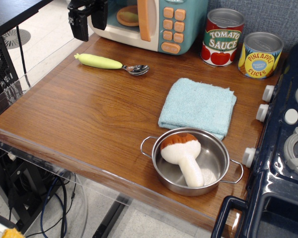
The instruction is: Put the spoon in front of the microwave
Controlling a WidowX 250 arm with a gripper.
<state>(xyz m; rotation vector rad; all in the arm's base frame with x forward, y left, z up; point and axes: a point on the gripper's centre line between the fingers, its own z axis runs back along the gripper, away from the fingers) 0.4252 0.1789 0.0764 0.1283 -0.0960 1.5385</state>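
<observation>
Parts of several things run off the single view: the pincer [89,18] shows only as two dark fingers [80,22] hanging down from the top left corner, its upper body cut away, and the microwave [154,22] behind it loses its top to the same edge. Fingers stand apart with nothing between them, raised above the table [79,124] and clear of everything on it. Just below and a little forward lies the spoon [111,63], flat on the wood in front of the microwave's left half, yellow-green handle pointing left and shiny bowl pointing right, touching neither the pincer nor the microwave. Through the microwave's window an orange round plate can be made out, though its detail is unclear. To the right of the microwave stand a tomato sauce can [222,37] and a pineapple slices can [260,55], close beside each other against the back wall. A dark blue stove [283,163] fills the right side, cut off at the right and bottom. Near the table's front edge sits a steel pot [191,161] holding a plush mushroom [183,154], cap orange-brown, pale stem lying toward the front. A folded light blue cloth [197,106] lies just behind the pot, its near edge meeting the pot's rim.
</observation>
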